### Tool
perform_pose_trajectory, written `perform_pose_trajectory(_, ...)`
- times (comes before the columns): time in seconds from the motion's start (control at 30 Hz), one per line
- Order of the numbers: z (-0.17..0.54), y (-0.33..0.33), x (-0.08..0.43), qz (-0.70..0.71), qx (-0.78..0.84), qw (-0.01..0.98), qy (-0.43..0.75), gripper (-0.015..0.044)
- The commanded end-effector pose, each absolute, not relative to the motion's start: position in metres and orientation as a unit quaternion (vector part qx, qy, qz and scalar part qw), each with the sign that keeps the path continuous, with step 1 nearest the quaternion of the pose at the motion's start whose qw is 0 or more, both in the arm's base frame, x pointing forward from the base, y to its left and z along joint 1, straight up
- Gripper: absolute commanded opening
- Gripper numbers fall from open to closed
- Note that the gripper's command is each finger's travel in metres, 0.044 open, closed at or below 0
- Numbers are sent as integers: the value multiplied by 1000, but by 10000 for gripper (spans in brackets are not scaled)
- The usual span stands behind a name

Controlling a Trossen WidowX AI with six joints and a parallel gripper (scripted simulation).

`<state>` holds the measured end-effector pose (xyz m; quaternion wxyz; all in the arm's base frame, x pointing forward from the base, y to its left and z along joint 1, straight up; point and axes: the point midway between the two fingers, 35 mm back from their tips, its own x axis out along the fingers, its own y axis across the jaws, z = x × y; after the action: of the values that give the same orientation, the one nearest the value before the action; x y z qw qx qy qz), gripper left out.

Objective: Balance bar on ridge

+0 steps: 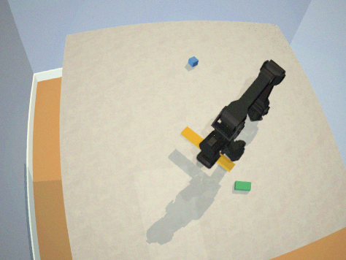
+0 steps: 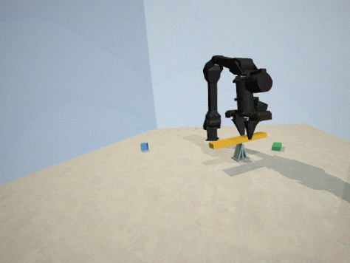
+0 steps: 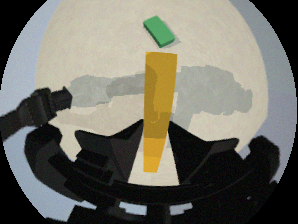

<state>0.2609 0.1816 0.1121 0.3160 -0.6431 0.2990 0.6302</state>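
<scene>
Bar [image 1: 191, 136] [image 2: 226, 142] [image 3: 161, 87] is lying ten-to-four o'clock from above, over the ridge [image 2: 240, 153]; the hand [image 1: 211, 151] [image 2: 246, 137] [image 3: 156, 123] is straddling it narrowly, grip or slack I cannot tell.

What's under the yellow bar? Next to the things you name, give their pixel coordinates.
Beneath the yellow bar [image 1: 190, 136] [image 2: 225, 142] [image 3: 161, 90] stands a grey ridge support [image 2: 240, 153] on the tabletop; its top edge, where they'd meet, is covered.

Arm [image 1: 248, 96] [image 2: 213, 92]: matte black throughout, slim straight links, chunky rounded joints. Blunt cylinder [image 2: 259, 82] near the wrist, flat round end face. Claw [image 1: 209, 158] [image 2: 246, 137] [image 3: 156, 123]: black too; fingers wedge-shaped, tapering to narrow tips. Squarish block at one joint.
</scene>
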Motion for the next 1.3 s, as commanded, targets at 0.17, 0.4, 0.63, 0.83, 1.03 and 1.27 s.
perform_pose_trajectory(0.17,112,182,261,630,-643,316,299,185)
perform_pose_trajectory(0.4,112,182,261,630,-643,316,299,185)
perform_pose_trajectory(0.63,112,182,261,630,-643,316,299,316)
perform_pose_trajectory(0.83,112,182,261,630,-643,316,299,440)
perform_pose_trajectory(1.03,151,184,264,630,-643,316,299,440)
perform_pose_trajectory(1.27,212,180,259,630,-643,316,299,440)
